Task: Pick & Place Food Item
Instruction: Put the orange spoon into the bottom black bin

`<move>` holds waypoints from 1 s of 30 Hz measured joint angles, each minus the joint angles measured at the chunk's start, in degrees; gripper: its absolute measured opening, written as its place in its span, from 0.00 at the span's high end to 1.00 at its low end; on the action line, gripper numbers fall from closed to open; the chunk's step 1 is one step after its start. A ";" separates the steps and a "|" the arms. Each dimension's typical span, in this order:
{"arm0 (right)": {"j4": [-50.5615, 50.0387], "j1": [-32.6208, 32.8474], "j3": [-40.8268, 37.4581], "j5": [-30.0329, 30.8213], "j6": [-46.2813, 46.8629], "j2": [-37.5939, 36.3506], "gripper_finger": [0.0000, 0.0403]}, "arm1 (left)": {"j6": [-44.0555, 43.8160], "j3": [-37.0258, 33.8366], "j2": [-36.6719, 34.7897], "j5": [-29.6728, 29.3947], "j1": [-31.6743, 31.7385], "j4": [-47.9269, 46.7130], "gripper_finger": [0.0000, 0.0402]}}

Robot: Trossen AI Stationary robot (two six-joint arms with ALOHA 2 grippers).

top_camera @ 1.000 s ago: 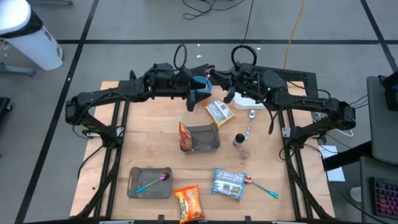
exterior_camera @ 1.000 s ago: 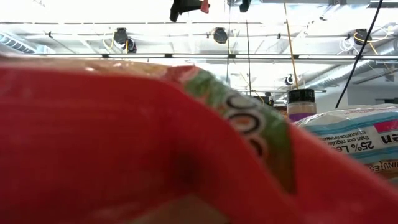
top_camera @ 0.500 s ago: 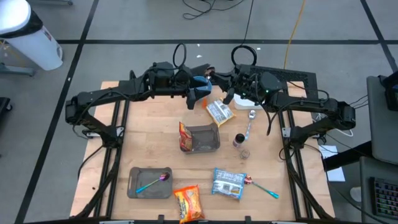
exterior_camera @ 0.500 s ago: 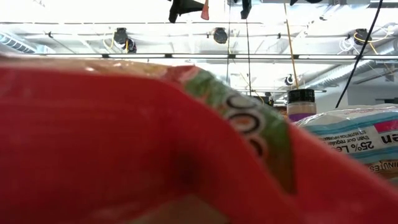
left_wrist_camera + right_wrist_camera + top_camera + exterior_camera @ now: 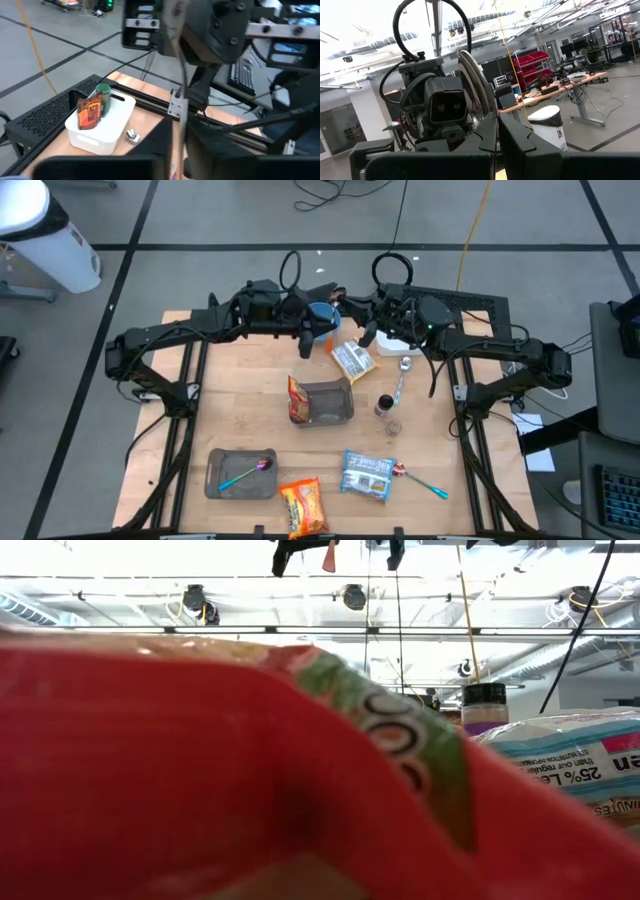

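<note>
A spoon (image 5: pixel 322 311) hangs high above the table's far middle, between my two grippers. My left gripper (image 5: pixel 314 326) reaches it from the table's left and is shut on it. My right gripper (image 5: pixel 340 308) reaches it from the right and is shut on it too. The left wrist view shows the spoon edge-on as a thin strip (image 5: pixel 178 85) running up from my left gripper (image 5: pixel 177 150). In the right wrist view it is a shiny metal spoon head above my right gripper (image 5: pixel 497 135). The low view shows dark gripper parts and a reddish tip (image 5: pixel 329 555) at the top. My left gripper pinches the spoon's thin handle (image 5: pixel 178 131) between its two fingers, coming nearly level from the table's left. The spoon stands upright, lifted clear of the table. My right gripper pinches the spoon between its two fingers, coming from the table's right and slanting upward.
A grey tray (image 5: pixel 330 416) with a red packet (image 5: pixel 298 398) at its left rim sits mid-table. Below the grippers lie another packet (image 5: pixel 352 358), a white bin (image 5: pixel 400 340), a spoon (image 5: pixel 402 375) and a jar (image 5: pixel 385 405). Near the front edge are a tray with a spoon (image 5: pixel 240 473) and two packets (image 5: pixel 368 474) (image 5: pixel 302 505).
My left gripper has shut on the spoon that my right gripper holds up; its fingers stood wide on either side of it a second ago. Both arms have kept their places and the spoon has stayed where it was.
</note>
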 joint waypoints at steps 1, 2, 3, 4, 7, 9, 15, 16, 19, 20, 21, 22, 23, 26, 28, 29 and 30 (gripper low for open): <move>0.00 0.00 0.00 -0.04 -0.01 0.00 1.00 | 0.21 0.00 -0.02 0.31 0.00 -0.07 0.96; 0.00 0.00 0.00 0.05 -0.04 0.00 1.00 | 0.27 0.00 -0.02 0.49 0.02 -0.08 0.97; 0.00 0.00 0.00 0.05 -0.06 0.00 1.00 | 0.18 0.00 -0.02 0.67 0.02 -0.08 0.97; 0.00 0.00 -0.02 -0.01 -0.04 0.00 1.00 | 0.07 0.00 -0.02 0.66 0.02 -0.11 0.96; -0.02 0.00 -0.02 -0.02 0.24 0.00 1.00 | -0.15 0.00 -0.02 0.70 0.02 -0.12 0.96; -0.02 0.00 -0.02 -0.02 0.50 0.00 1.00 | -0.30 0.00 -0.02 0.70 0.02 -0.15 0.98; 0.22 0.00 -0.02 -0.06 0.67 0.00 0.92 | -0.35 0.00 -0.03 0.85 0.02 -0.43 0.98; 0.30 0.00 -0.02 -0.09 0.57 -0.03 0.90 | -0.34 0.00 -0.02 0.88 0.02 -0.48 0.98; 0.36 -0.11 -0.04 -0.21 0.32 -0.63 0.81 | -0.13 0.01 -0.73 0.85 0.02 -1.32 0.98; 0.62 -0.28 -0.05 -0.24 0.12 -0.87 0.78 | 0.32 0.48 -0.91 0.83 0.02 -2.19 0.99; 1.15 -0.48 -0.04 -0.26 0.08 -1.15 0.74 | 0.71 1.22 -1.02 0.78 0.02 -3.05 0.99; 1.09 -0.78 -0.04 -0.28 0.07 -1.69 0.71 | 1.10 2.03 -1.43 0.67 0.02 -4.97 0.99; 0.86 -1.15 -0.04 -0.26 0.05 -2.26 0.67 | 1.58 2.97 -1.68 0.37 0.09 -8.04 0.98; 0.69 -2.30 -0.04 -0.25 0.05 -3.95 0.58 | 3.34 7.45 -1.77 -0.64 0.07 -15.73 0.98; -0.31 -3.12 -0.04 -0.22 0.03 -5.45 0.53 | 4.05 11.17 -1.78 -1.21 0.07 -23.51 0.99; -0.77 -3.48 -0.04 -0.24 0.02 -6.32 0.51 | 4.46 13.19 -1.77 -1.33 0.07 -26.80 0.99; -1.71 -3.73 -0.04 -0.23 0.03 -7.12 0.49 | 4.66 15.27 -1.75 -1.39 0.07 -29.88 0.99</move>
